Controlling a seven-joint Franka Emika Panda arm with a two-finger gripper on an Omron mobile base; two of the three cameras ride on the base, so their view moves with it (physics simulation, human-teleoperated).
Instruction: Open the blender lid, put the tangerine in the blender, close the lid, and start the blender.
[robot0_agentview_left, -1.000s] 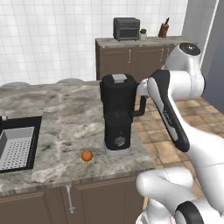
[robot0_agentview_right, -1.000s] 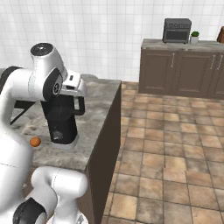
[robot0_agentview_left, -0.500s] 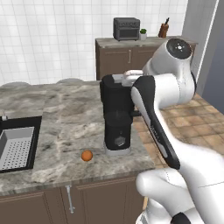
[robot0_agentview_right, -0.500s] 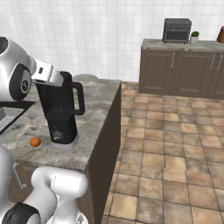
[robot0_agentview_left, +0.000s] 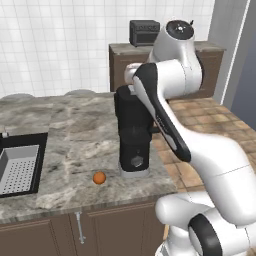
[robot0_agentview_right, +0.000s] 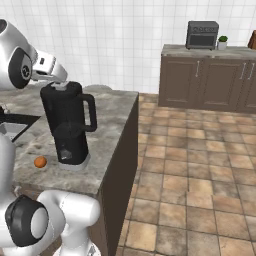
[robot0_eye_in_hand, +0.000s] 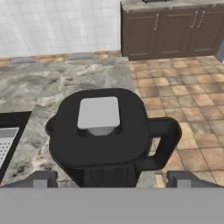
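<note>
The black blender (robot0_agentview_left: 134, 131) (robot0_agentview_right: 68, 125) stands on the marble counter near its right edge, handle toward the tiled floor. Its lid (robot0_eye_in_hand: 99, 127) sits shut on the jar, with the light grey square cap (robot0_eye_in_hand: 99, 112) in the centre. My gripper (robot0_eye_in_hand: 111, 180) hovers at a slant above the near side of the lid and is open, with the fingertips (robot0_eye_in_hand: 40, 179) spread wider than the grey cap and touching nothing. The tangerine (robot0_agentview_left: 99, 177) (robot0_agentview_right: 40, 161) lies on the counter just left of the blender's base, near the front edge.
A sink (robot0_agentview_left: 20, 167) with a drain rack is set into the counter at the left. The counter (robot0_agentview_right: 117, 130) ends just right of the blender, dropping to the tiled floor. A grey toaster oven (robot0_agentview_left: 144, 32) (robot0_agentview_right: 202, 34) stands on the far cabinets.
My arm has swung from the blender's handle side up and over the jar. The hand now points down at the lid. Blender and tangerine have not moved.
</note>
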